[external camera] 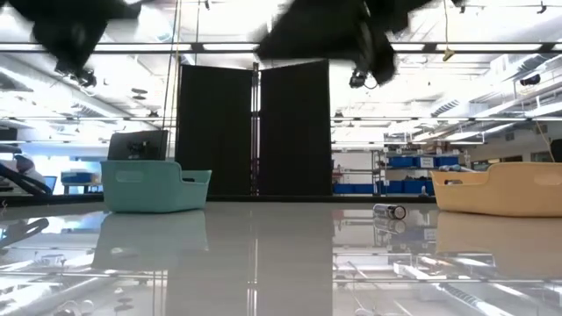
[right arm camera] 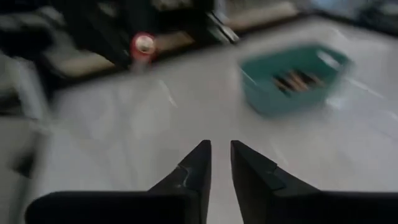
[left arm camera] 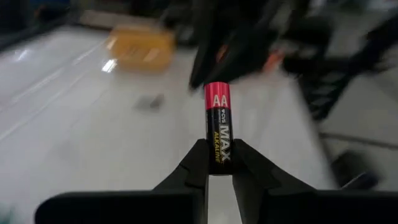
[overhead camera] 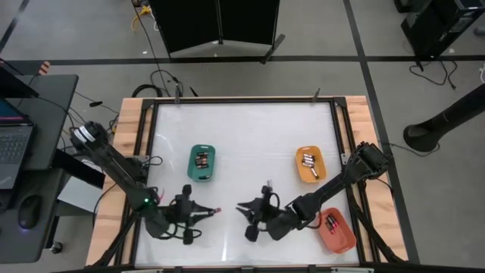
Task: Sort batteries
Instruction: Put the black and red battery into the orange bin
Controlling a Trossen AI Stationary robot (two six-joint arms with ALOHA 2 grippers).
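White table (overhead camera: pixel 250 136): green tray (overhead camera: pixel 201 163), orange tray (overhead camera: pixel 310 164), red tray (overhead camera: pixel 336 230) each hold batteries (overhead camera: pixel 201 160).

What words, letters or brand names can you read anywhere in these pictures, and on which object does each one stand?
"AA": on the red end of the battery held in the left tool.
"MAX": on that battery's black body.
"ALKALINE": in yellow beside it.
Small print above "MAX": too blurred to read.
Batteries in the green tray: labels too blurred to read.
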